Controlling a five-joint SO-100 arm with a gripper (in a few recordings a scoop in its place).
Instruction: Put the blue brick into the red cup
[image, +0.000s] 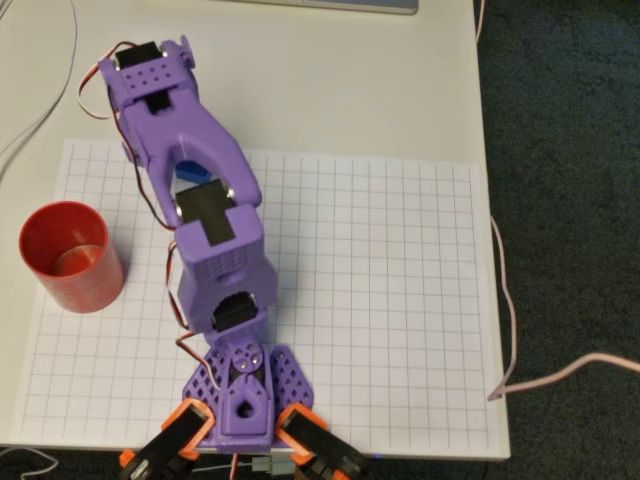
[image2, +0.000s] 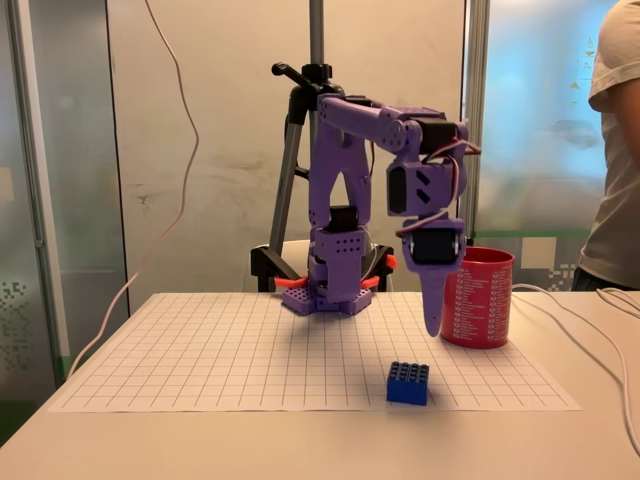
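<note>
Hiding most of the blue brick (image: 192, 170) overhead, the arm's claw (image2: 433, 322) points down, jaw state unclear.

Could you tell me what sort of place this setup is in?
Probably an office or lab: a white table with a grid sheet, glass partitions behind, and a tripod.

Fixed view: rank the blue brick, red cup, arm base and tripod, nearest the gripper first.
1. Red cup, just right of the gripper, and blue brick, front-left: too close to call.
2. Arm base, back left.
3. Tripod, behind the base.
</note>
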